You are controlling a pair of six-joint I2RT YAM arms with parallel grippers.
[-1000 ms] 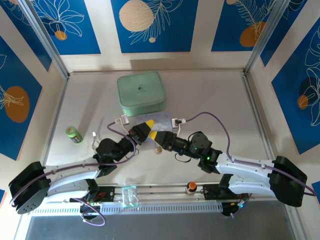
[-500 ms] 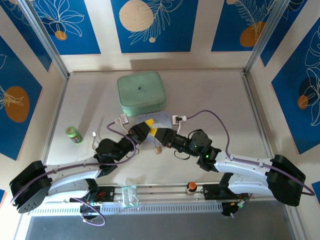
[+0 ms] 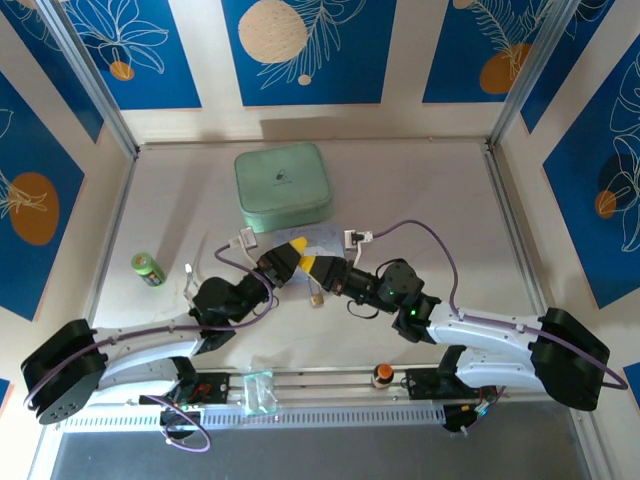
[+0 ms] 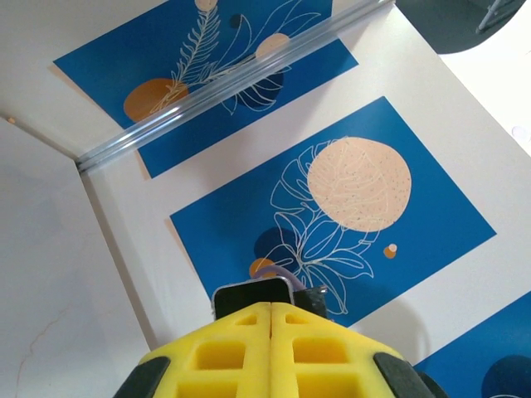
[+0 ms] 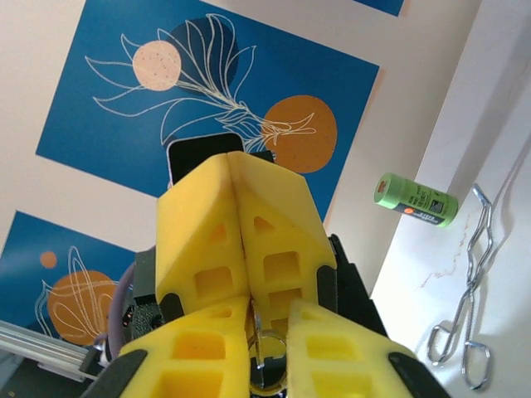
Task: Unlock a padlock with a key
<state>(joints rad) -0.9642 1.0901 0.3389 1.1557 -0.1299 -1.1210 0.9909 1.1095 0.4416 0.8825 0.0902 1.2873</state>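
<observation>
In the right wrist view the silvery key (image 5: 258, 336) with its ring stands edge-on between the yellow fingers of my right gripper (image 5: 270, 303), which are closed in on it. The key's upper end runs into the seam of my left gripper (image 5: 229, 159), whose yellow fingers are pressed together. Seen from above, the left gripper (image 3: 296, 247) and right gripper (image 3: 309, 264) meet tip to tip over the middle of the table. The small brass padlock (image 3: 316, 297) sits just in front of them, apart from both. In the left wrist view the left gripper (image 4: 271, 312) shows no gap.
A mint green case (image 3: 283, 186) lies behind the grippers. A green cylinder (image 3: 148, 268) and thin metal tongs (image 3: 190, 275) are at the left. An orange-topped knob (image 3: 382, 374) and a clear block (image 3: 258, 390) sit on the near rail.
My right gripper has shifted only slightly at the left gripper's tip and its fingers are closed in around the key. The left gripper and the padlock have stayed put.
</observation>
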